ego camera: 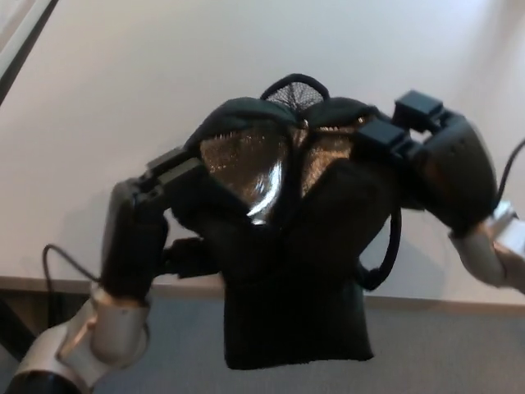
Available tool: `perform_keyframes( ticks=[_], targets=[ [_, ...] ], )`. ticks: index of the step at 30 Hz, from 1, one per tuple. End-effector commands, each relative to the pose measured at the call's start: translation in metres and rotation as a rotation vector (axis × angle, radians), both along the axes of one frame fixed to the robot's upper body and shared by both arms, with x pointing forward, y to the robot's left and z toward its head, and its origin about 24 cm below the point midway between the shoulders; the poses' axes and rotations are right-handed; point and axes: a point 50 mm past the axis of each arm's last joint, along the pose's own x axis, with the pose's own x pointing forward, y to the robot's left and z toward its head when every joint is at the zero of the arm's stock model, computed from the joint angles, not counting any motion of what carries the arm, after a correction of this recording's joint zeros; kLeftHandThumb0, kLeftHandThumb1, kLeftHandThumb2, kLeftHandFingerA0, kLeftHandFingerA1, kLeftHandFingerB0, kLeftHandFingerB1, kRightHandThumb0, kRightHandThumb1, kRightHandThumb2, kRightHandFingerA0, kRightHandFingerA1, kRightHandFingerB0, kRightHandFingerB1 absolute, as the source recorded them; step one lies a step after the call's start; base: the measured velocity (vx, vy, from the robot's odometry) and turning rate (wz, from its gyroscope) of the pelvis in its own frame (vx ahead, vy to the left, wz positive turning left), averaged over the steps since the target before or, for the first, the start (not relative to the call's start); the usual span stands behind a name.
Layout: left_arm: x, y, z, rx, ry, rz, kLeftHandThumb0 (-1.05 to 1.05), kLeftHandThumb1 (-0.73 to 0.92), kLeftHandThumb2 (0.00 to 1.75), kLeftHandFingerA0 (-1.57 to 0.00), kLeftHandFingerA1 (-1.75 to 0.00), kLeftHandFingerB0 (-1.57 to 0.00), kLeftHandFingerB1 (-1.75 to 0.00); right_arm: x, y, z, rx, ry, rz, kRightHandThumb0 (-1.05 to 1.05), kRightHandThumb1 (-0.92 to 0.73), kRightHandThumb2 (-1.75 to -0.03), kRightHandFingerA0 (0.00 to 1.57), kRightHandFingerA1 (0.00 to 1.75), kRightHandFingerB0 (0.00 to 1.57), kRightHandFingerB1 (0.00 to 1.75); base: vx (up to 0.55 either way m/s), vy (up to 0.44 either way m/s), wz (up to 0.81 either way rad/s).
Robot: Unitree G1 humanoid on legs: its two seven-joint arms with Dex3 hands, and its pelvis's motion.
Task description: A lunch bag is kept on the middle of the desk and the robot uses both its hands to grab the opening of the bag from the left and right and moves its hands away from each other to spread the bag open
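Both hands, left hand [143, 238] and right hand [439, 160], grip the lunch bag [287, 246] mouth at the table's [123, 98] near edge. Fabric could slip from the fingers. The bag could tip off.

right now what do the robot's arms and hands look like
Both the left hand and right hand are bulky, rounded glossy black shells with thick blocky black fingers. Each sits on a silver-grey metallic wrist. A thin black cable loops beside each forearm. No markings are legible.
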Motion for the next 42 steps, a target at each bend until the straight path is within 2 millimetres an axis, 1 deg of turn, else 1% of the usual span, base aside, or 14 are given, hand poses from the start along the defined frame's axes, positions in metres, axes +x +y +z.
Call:
perform_keyframes(
  ticks=[1, 2, 7, 8, 9, 11, 12, 16, 27, 28, 30, 31, 32, 42],
  targets=[
    [-0.002, -0.038, 0.038, 0.035, -0.158, -0.119, -0.12, 0.55, 0.78, -0.99, -0.77, -1.00, -0.65, 0.016, 0.027, 0.038, -0.076, -0.084, 0.012, -0.27, -0.55, -0.58, 0.88, 1.44, 0.78, 1.29, 0.00, 0.000, 0.00],
    [0.001, -0.044, 0.051, 0.066, -0.255, -0.096, 0.09, 0.57, 0.65, -0.73, -0.45, -0.69, -0.45, 0.020, 0.033, 0.054, -0.095, -0.096, 0.028, -0.29, -0.57, -0.59, 0.80, 1.53, 0.74, 1.35, 0.00, 0.000, 0.00],
    [0.011, -0.046, 0.077, 0.224, -0.412, 0.012, 0.16, 0.52, 0.70, -0.39, -0.34, -0.35, -0.33, 0.028, 0.043, 0.087, -0.120, -0.124, 0.021, -0.25, -0.54, -0.59, 0.80, 1.46, 0.72, 1.30, 0.00, 0.000, 0.00],
    [0.016, -0.045, 0.084, 0.253, -0.437, 0.051, 0.12, 0.39, 0.94, -0.16, -0.50, -0.11, -0.49, 0.031, 0.045, 0.094, -0.106, -0.111, 0.004, -0.31, -0.52, -0.56, 0.89, 1.16, 0.80, 0.67, 0.00, 0.000, 0.00],
    [0.024, -0.042, 0.093, 0.283, -0.470, 0.105, 0.15, 0.47, 0.76, -0.24, -0.30, -0.10, -0.28, 0.037, 0.045, 0.104, -0.132, -0.093, -0.057, -0.48, -0.46, -0.54, 0.44, 0.38, 0.26, 0.30, 0.00, 0.000, 0.00],
    [0.037, -0.038, 0.106, 0.320, -0.515, 0.192, 0.14, 0.46, 0.77, -0.18, -0.33, -0.07, -0.21, 0.045, 0.041, 0.118, -0.163, -0.062, -0.159, -0.55, -0.40, -0.65, 0.32, 0.41, 0.16, 0.35, 0.00, 0.000, 0.00],
    [0.044, -0.033, 0.112, 0.345, -0.534, 0.239, 0.12, 0.37, 0.91, 0.00, -0.43, 0.00, -0.40, 0.047, 0.038, 0.124, -0.169, -0.053, -0.190, -0.53, -0.40, -0.64, 0.28, 0.41, 0.08, 0.32, 0.00, 0.000, 0.00],
    [0.061, -0.014, 0.124, 0.416, -0.564, 0.352, 0.05, 0.52, 0.67, -0.13, -0.29, 0.00, -0.24, 0.052, 0.028, 0.138, -0.211, -0.062, -0.279, -0.54, -0.41, -0.66, 0.29, 0.43, 0.09, 0.33, 0.00, 0.000, 0.00],
    [0.084, 0.048, 0.114, 0.612, -0.474, 0.545, 0.00, 0.56, 0.60, -0.19, -0.29, -0.10, -0.22, 0.057, 0.007, 0.135, -0.193, 0.010, -0.361, -0.59, -0.41, -0.70, 0.31, 0.44, 0.13, 0.35, 0.00, 0.000, 0.00],
    [0.085, 0.053, 0.112, 0.632, -0.461, 0.568, -0.05, 0.40, 0.88, -0.10, -0.47, 0.00, -0.45, 0.057, 0.004, 0.134, -0.201, 0.011, -0.374, -0.57, -0.43, -0.70, 0.30, 0.43, 0.12, 0.35, 0.00, 0.000, 0.00],
    [0.086, 0.059, 0.109, 0.652, -0.451, 0.589, -0.05, 0.41, 0.88, -0.11, -0.48, 0.00, -0.45, 0.058, 0.002, 0.132, -0.205, 0.024, -0.395, -0.56, -0.44, -0.70, 0.29, 0.42, 0.12, 0.35, 0.00, 0.000, 0.00],
    [0.086, 0.062, 0.109, 0.659, -0.449, 0.597, -0.06, 0.41, 0.88, -0.11, -0.48, 0.00, -0.45, 0.058, 0.001, 0.133, -0.192, 0.026, -0.396, -0.55, -0.44, -0.70, 0.30, 0.42, 0.13, 0.35, 0.00, 0.000, 0.00],
    [0.086, 0.064, 0.108, 0.661, -0.443, 0.601, -0.10, 0.58, 0.57, -0.22, -0.28, -0.09, -0.30, 0.058, 0.001, 0.133, -0.186, 0.025, -0.397, -0.55, -0.43, -0.69, 0.32, 0.42, 0.16, 0.36, 0.00, 0.000, 0.00],
    [0.087, 0.088, 0.090, 0.744, -0.350, 0.682, 0.04, 0.49, 0.63, -0.17, -0.32, -0.07, -0.22, 0.056, -0.022, 0.134, -0.078, 0.077, -0.411, -0.43, -0.45, -0.54, 0.44, 0.36, 0.25, 0.29, 0.00, 0.000, 0.00]
  ],
)
